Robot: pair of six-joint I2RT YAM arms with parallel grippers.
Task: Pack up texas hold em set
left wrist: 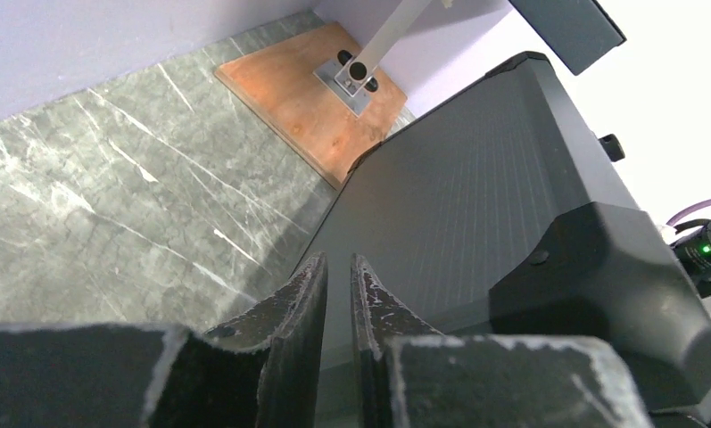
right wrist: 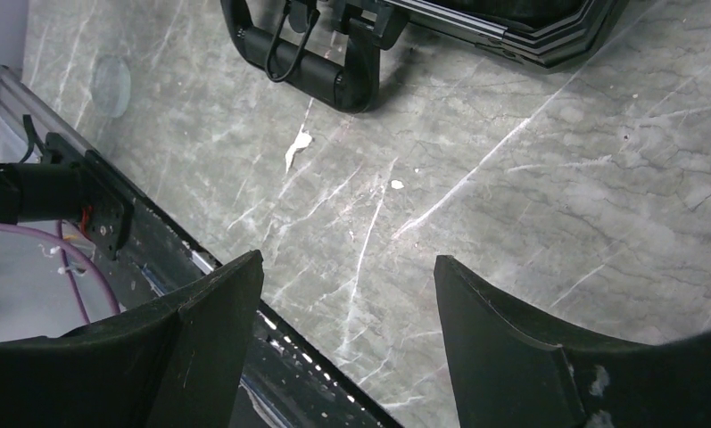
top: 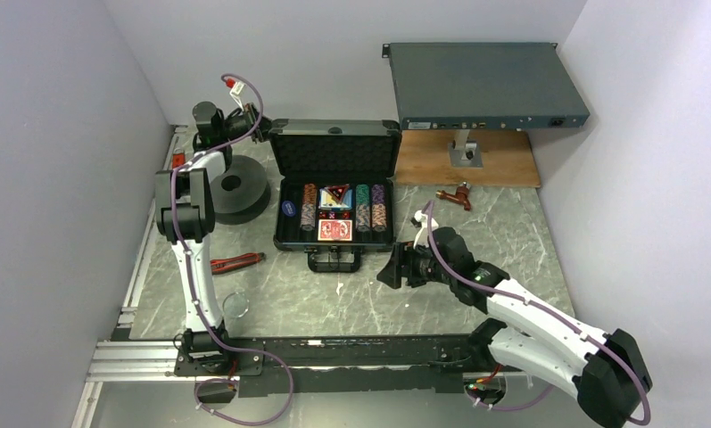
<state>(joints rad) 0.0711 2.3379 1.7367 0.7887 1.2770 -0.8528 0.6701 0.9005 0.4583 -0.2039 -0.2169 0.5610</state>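
- Black hard briefcase (top: 334,147) lies open in the middle of the marbled desk (top: 512,232). Its foam-lined lid stands upright at the far side and its handle (right wrist: 302,67) points toward the arms.
- Striped poker chip stacks (top: 309,207) lie in rows in the tray on both sides of the centre. Between them are the red-black triangular markers (top: 335,196), with a red card deck (top: 334,230) just in front.
- A blue round button (top: 288,208) sits at the tray's left edge.
- The left hand (top: 264,134) is behind the lid's upper left corner. In the left wrist view its fingers (left wrist: 302,294) are nearly clenched, with only a thin slit between them and nothing visible in it. The lid's ribbed outer face (left wrist: 476,196) is right beyond them.
- The right hand (right wrist: 347,267) is released, fingers spread wide, above bare desk near the handle and to its right.
- A dark round spool (top: 237,187) rests left of the case, and a grey rack box (top: 485,85) stands beyond it to the right.
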